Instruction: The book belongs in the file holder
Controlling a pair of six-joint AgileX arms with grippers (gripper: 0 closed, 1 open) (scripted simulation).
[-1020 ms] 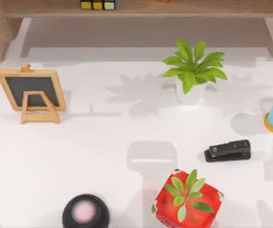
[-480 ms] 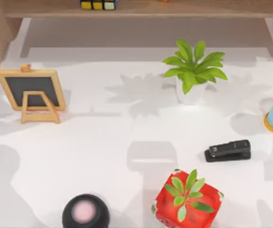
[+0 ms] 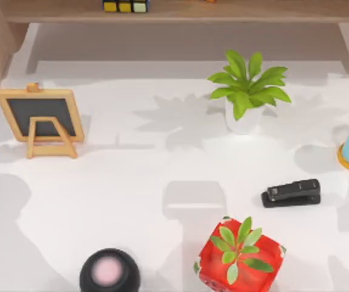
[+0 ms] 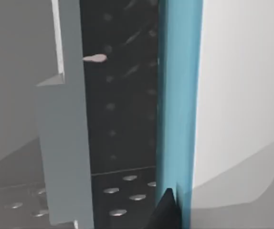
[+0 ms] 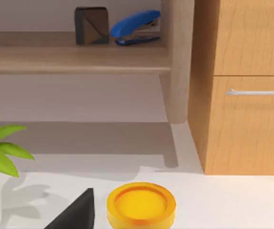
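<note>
Black fingertip (image 4: pixel 168 210) of the left gripper sits low in its wrist view against a teal upright panel (image 4: pixel 177 95) beside a dark perforated wall (image 4: pixel 120 109); its opening cannot be judged. Chalkboard easel (image 3: pixel 39 118) stands upper left.

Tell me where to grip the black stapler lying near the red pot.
Probably its mid-body, from straight above: the stapler lies flat on the table, long and narrow, running nearly left to right, so fingers close across its narrow width.
</note>
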